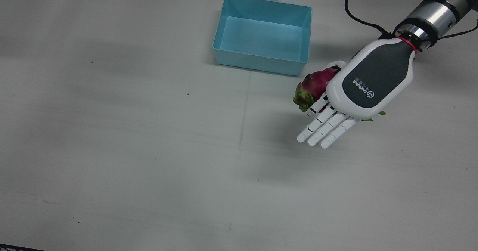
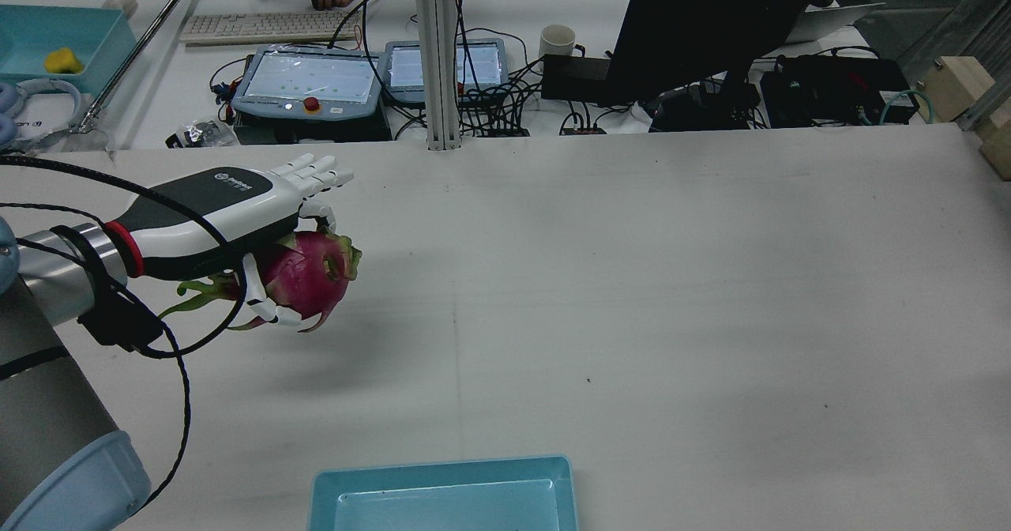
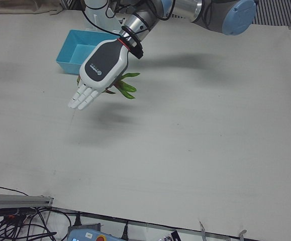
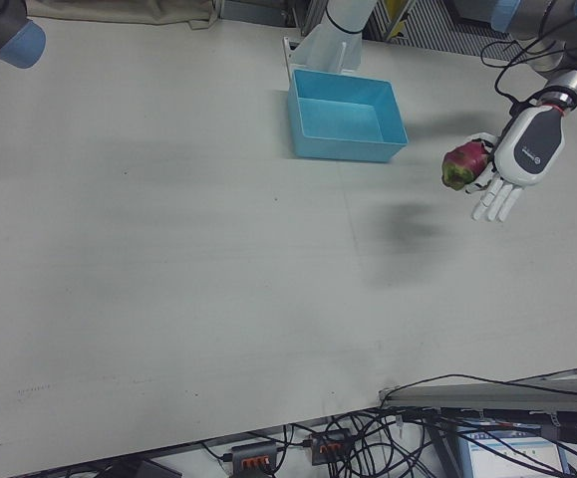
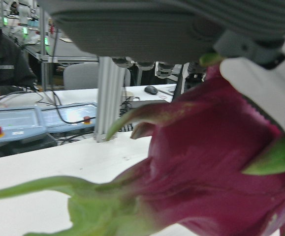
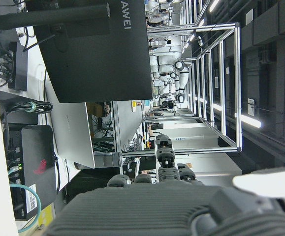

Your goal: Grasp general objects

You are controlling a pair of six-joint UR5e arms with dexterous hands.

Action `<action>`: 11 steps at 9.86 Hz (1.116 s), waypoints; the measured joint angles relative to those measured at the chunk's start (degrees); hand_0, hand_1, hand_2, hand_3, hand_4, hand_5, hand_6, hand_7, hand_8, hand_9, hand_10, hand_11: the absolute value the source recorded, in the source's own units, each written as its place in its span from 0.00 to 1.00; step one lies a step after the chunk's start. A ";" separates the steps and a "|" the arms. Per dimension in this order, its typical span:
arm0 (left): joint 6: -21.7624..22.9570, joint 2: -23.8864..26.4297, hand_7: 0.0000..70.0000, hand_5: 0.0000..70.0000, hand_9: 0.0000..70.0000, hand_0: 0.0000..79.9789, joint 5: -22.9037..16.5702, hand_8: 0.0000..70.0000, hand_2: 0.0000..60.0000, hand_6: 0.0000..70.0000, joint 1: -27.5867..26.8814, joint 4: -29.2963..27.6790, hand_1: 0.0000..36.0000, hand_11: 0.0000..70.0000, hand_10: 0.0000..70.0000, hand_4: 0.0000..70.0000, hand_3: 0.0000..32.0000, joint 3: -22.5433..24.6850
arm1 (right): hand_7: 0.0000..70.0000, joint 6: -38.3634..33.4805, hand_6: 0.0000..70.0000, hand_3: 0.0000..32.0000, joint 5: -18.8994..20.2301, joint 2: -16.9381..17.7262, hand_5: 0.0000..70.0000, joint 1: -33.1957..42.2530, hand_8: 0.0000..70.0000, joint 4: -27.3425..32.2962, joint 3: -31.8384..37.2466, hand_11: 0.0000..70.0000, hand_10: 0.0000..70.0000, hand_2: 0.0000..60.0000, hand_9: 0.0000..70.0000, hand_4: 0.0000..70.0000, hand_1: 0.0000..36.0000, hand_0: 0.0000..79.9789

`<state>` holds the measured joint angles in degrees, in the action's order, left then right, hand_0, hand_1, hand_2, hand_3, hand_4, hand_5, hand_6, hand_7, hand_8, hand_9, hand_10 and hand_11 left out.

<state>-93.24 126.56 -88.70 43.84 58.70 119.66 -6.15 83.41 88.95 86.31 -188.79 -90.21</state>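
The left hand (image 1: 368, 84), white with a dark grey back that carries a round logo and small lettering too fine to read, hangs palm-down above the white table (image 1: 149, 150) and grips the single magenta dragon fruit (image 2: 304, 274) with green scales under its palm, thumb and index finger curled around the fruit and the other fingers stretched out straight. One empty light-blue rectangular plastic bin (image 1: 263, 34) stands just beside the hand toward the pedestals, and the tabletop beyond the fingertips and to either side lies bare and wide. The right hand shows only as a grey edge in its own view, and it is open and empty; that view shows a black monitor (image 6: 100, 46) marked "AWEI".
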 measured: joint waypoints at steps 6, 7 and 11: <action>4.50 11.32 0.21 0.61 0.02 0.67 -10.20 0.00 1.00 0.00 -13.44 0.98 1.00 0.00 0.00 0.49 0.00 1.03 | 0.00 -0.06 0.00 0.00 -0.01 0.00 0.00 0.00 0.00 0.00 0.13 0.00 0.00 0.00 0.00 0.00 0.00 0.00; 4.63 12.71 0.21 0.60 0.02 0.67 -9.47 0.00 1.00 0.00 -17.13 0.89 1.00 0.00 0.00 0.48 0.00 1.06 | 0.00 -0.07 0.00 0.00 -0.02 0.00 0.00 0.00 0.00 0.00 0.16 0.00 0.00 0.00 0.00 0.00 0.00 0.00; 4.28 13.22 0.04 0.00 0.00 0.61 -4.40 0.00 0.00 0.00 -26.09 -2.46 0.36 0.00 0.00 0.00 0.14 0.88 | 0.00 -0.12 0.00 0.00 -0.05 0.00 0.00 -0.02 0.00 0.00 0.19 0.00 0.00 0.00 0.00 0.00 0.00 0.00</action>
<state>-88.97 139.79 -93.10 17.75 56.24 120.54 -6.27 83.35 88.95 86.29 -188.79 -90.02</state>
